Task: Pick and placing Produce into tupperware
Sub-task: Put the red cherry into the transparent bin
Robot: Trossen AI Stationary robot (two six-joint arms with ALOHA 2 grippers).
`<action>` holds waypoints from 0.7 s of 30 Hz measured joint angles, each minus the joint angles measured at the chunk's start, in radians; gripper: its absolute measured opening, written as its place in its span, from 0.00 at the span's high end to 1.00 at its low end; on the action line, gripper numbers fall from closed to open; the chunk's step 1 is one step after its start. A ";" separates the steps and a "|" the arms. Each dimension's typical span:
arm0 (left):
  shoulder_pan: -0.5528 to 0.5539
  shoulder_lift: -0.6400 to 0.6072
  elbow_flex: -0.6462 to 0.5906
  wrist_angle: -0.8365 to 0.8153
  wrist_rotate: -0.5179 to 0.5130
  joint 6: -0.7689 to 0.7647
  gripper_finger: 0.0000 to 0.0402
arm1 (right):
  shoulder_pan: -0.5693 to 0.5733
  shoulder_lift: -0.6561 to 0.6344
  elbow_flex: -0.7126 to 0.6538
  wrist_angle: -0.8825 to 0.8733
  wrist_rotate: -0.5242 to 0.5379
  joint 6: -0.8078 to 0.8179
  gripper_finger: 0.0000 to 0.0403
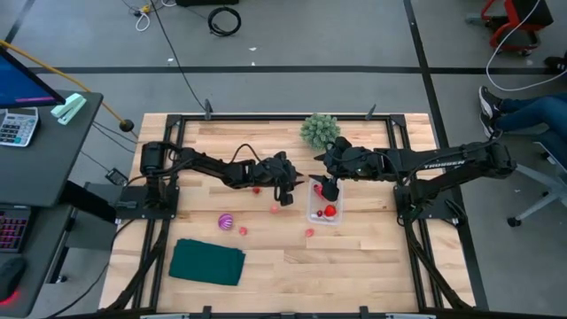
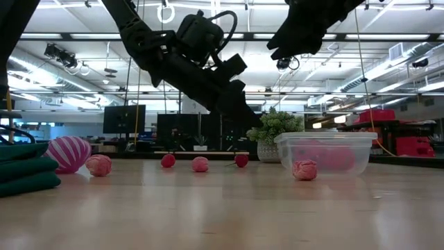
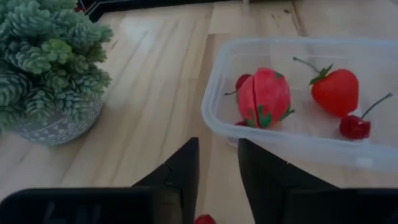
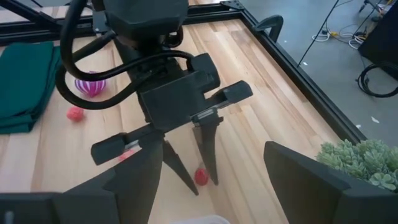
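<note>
1. Left gripper (image 4: 189,168) low beside tub (image 3: 292,140), fingers parted, hovering above a berry (image 4: 201,177) on the table, nothing held.
2. Right gripper (image 1: 330,189) above tub, fingers spread wide, empty.
3. Berry probably light, hard, slick, prone to rolling: pinch across its middle, gently.
4. More berries (image 1: 242,230) loose near striped ball (image 1: 225,221).

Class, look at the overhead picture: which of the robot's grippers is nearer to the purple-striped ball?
Left. The left gripper is nearer the purple-striped ball, though still apart from it; the right gripper hangs farther off, over the small clear plastic tub.
</note>
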 joint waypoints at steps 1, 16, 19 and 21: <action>0.000 0.000 0.000 -0.007 0.000 0.000 0.68 | 0.000 0.000 0.000 0.000 0.000 0.000 0.28; 0.022 0.000 0.000 -0.203 -0.003 0.039 0.35 | 0.000 0.000 0.000 -0.001 0.000 0.000 0.28; 0.039 0.000 0.000 -0.227 -0.005 0.001 0.35 | 0.000 0.000 0.000 -0.001 0.000 0.000 0.28; 0.045 0.000 0.000 -0.231 -0.007 -0.006 0.36 | 0.000 0.000 0.000 -0.001 0.000 0.000 0.28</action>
